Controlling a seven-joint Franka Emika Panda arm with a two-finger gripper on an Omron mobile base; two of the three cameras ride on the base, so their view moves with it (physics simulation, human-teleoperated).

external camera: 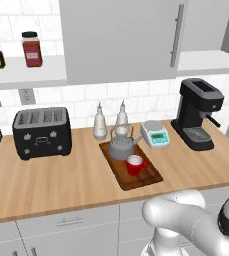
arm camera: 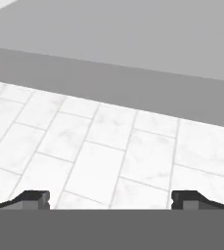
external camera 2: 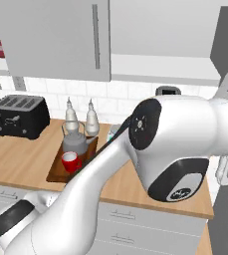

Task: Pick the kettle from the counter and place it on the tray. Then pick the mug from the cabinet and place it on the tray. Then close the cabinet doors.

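Grey metal marks the kettle [external camera: 122, 146], which is seated at the back of the tray [external camera: 151, 179] on the tabletop [external camera: 61, 185], with the red mug [external camera: 135, 165] set just in front, so both placements are judged done. Further right, the cabinet door [external camera: 123, 37] is seen swung open. The tool [arm camera: 111, 199] is held empty with jaws spread wide, faced toward wall tile, presumably readied for closing.

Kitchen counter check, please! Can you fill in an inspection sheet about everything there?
Surface: wooden counter, dry and tidy.
Job's things: kettle and red mug both sit on the tray; one cabinet door stands swung open.
Clutter: toaster, two white bottles, small scale, coffee machine, two jars on a shelf.
Claw: claw open, holding nothing, facing wall tiles.
Cables: nothing seen.
Surroundings: white tiled wall, white drawers below.
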